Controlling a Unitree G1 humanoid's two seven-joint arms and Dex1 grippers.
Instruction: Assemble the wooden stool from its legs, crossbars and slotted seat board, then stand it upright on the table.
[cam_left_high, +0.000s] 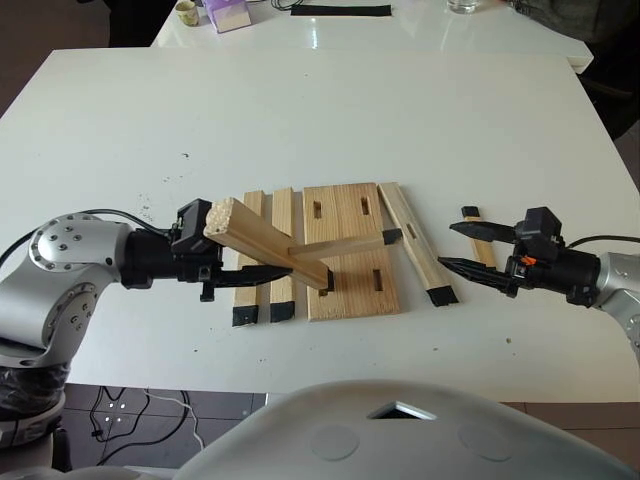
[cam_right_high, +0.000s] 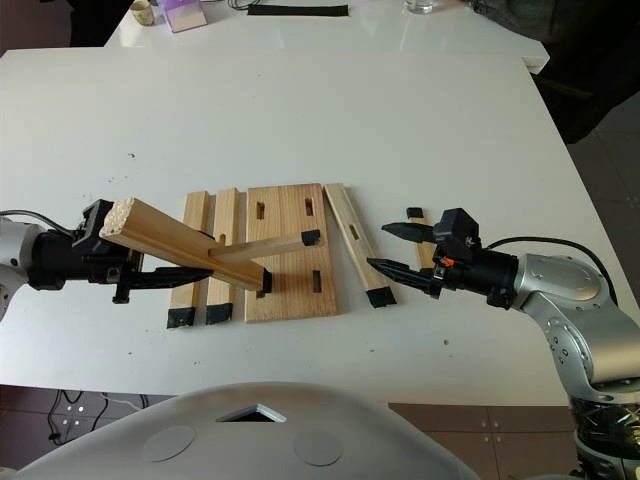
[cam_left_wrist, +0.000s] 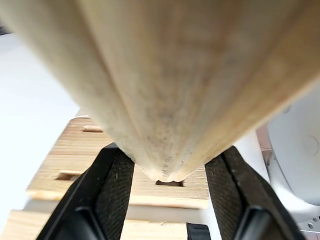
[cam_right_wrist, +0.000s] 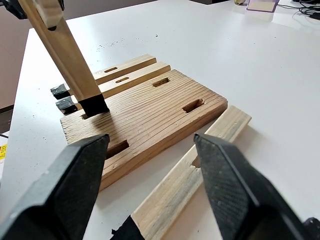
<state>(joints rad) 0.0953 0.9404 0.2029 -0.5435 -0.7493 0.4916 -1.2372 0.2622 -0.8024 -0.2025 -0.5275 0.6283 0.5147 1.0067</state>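
Note:
My left gripper (cam_left_high: 252, 264) is shut on a wooden leg (cam_left_high: 262, 238), held tilted, its black-tipped foot at the front left slot of the slotted seat board (cam_left_high: 350, 262). In the left wrist view the leg (cam_left_wrist: 165, 75) sits between both fingers (cam_left_wrist: 107, 185). A thin crossbar (cam_left_high: 345, 243) runs from this leg across the board. Two legs (cam_left_high: 265, 255) lie left of the board and one leg (cam_left_high: 420, 245) lies on its right. My right gripper (cam_left_high: 446, 245) stands open just right of that leg, well above the table, beside a short black-tipped piece (cam_left_high: 478, 235).
The white table (cam_left_high: 320, 110) stretches bare behind the parts. A second table at the back carries a cup (cam_left_high: 186, 12), a purple box (cam_left_high: 228, 14) and a black strip (cam_left_high: 340, 10). The table's front edge runs close below the parts.

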